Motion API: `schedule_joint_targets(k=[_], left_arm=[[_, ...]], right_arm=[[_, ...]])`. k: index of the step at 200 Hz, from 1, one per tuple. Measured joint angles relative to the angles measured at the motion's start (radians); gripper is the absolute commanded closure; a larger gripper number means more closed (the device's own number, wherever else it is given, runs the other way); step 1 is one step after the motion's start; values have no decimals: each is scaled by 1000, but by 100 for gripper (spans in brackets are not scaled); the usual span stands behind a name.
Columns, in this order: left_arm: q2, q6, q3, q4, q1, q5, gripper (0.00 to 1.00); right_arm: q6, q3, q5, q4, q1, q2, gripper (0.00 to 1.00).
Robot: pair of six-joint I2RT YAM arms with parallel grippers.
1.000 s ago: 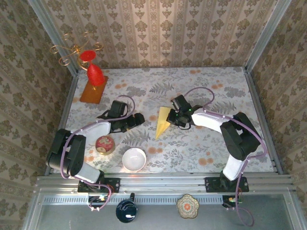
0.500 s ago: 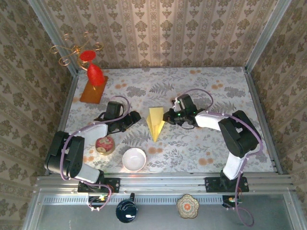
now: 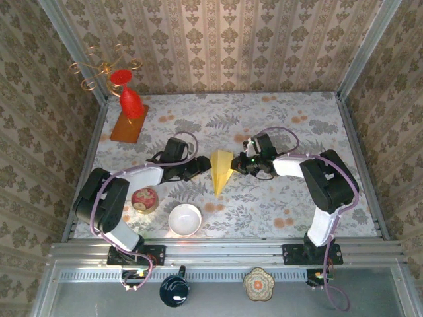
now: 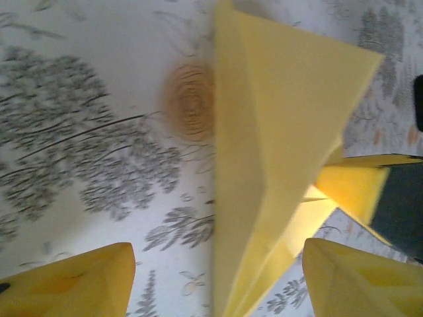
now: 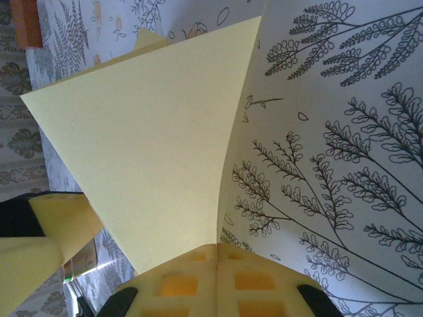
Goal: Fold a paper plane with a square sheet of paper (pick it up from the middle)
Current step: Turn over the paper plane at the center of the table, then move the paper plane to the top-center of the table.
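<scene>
Mid-desk [image 3: 291, 205], the plane [image 3: 221, 170] lies between both claws, its sharp point toward the arm bases. The right claw [image 3: 240, 165] is closed, its pads [image 5: 178, 287] pinched together on the plane's edge. The left claw [image 3: 199, 166] is spread wide, with a fingertip either side of the folded paper. A bowl [image 3: 184, 219] stands nearer the front edge.

Beige damask-patterned walls [image 3: 218, 39] enclose three sides of a bench [image 3: 291, 198] covered in pale floral print. Grey metal posts [image 3: 368, 46] stand in the far corners. Light is soft and even.
</scene>
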Motion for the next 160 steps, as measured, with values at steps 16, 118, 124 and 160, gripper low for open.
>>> schedule_joint_targets(k=[16, 118, 124, 160], left_arm=[[21, 14, 39, -9, -11, 0, 49], [178, 90, 180, -128, -33, -13, 95], [178, 91, 180, -129, -33, -16, 97], [155, 94, 171, -127, -18, -46, 99]], right_arm=[[0, 0, 0, 0, 0, 0, 97], [0, 0, 0, 0, -1, 0, 99], [0, 0, 0, 0, -3, 0, 99], [0, -10, 2, 7, -19, -12, 99]])
